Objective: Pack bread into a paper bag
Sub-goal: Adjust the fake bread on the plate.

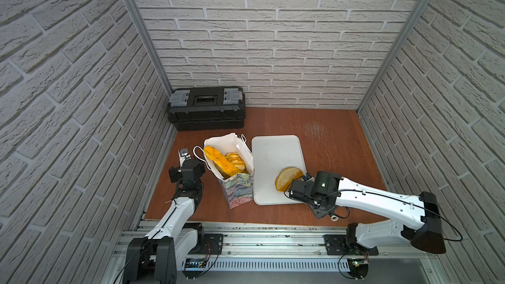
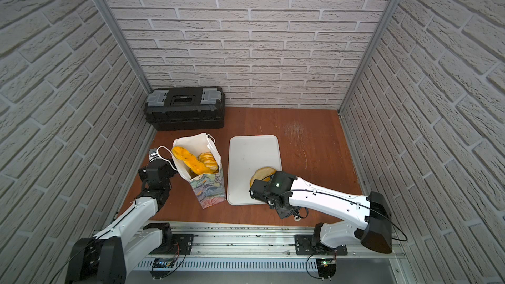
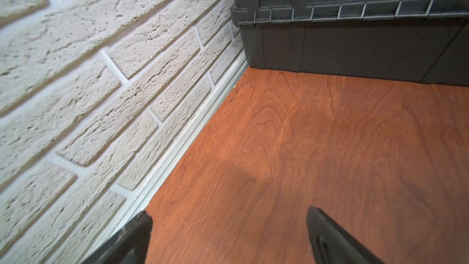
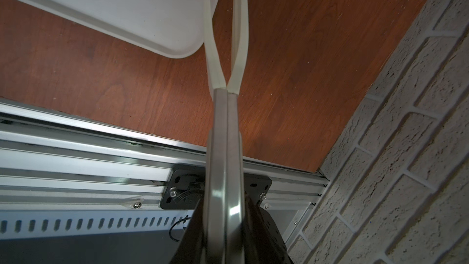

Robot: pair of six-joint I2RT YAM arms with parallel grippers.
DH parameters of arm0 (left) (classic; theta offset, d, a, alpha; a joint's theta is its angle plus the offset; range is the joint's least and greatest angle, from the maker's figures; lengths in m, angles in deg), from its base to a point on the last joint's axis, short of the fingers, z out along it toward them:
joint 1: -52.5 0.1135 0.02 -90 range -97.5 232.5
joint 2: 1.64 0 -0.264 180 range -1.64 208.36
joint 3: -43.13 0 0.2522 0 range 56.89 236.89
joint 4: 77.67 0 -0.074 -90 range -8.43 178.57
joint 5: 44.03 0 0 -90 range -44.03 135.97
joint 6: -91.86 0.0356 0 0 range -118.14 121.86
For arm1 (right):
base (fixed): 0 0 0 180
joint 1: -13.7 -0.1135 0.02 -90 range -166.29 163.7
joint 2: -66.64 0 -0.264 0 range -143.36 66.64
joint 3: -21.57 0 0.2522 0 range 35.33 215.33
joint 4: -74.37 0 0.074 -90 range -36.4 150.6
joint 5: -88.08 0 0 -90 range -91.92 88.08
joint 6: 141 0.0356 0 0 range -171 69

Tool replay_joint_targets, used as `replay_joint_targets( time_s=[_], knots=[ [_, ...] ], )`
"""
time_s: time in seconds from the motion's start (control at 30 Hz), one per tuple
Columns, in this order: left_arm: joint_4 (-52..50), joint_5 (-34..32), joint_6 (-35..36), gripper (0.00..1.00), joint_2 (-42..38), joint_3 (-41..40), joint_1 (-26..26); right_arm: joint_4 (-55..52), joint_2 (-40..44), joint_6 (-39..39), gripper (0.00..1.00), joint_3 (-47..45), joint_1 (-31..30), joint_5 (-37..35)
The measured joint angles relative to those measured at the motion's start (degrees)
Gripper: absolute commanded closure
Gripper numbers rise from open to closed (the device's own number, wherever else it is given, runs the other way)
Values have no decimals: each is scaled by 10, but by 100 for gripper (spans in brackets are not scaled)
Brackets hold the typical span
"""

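The paper bag [image 1: 238,190] stands open on the wooden table, its swirl pattern outside, and shows in both top views. Golden bread sticks up inside it: a long piece [image 1: 217,159] and a ridged piece [image 1: 235,159]. A large oval loaf [image 1: 285,177] lies tilted on the near part of the white tray [image 1: 273,151], right against my right wrist. My right gripper [image 4: 223,237] is shut on metal tongs [image 4: 223,128] with cream tips; the tips run out of the wrist view. My left gripper [image 3: 228,227] stands open over bare wood, left of the bag, beside its cord handle [image 2: 164,151].
A black toolbox [image 1: 206,107] sits in the back left corner, close ahead of the left gripper [image 2: 153,154]. Brick-pattern walls close in three sides. An aluminium rail [image 1: 259,239] runs along the table's front edge.
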Motion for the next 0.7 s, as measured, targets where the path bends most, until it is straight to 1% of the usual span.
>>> replay_joint_targets(
  time_s=[0.13,0.23,0.4,0.7],
  knots=[
    [0,0,0,2,0,0,0,47,-48,-24,98,-1,11,0],
    [0,0,0,2,0,0,0,55,-78,-36,98,12,14,-3],
    [3,0,0,2,8,0,0,68,-82,-54,98,31,26,-8],
    [7,1,0,2,22,0,0,97,-82,-87,98,31,84,-23]
  ],
)
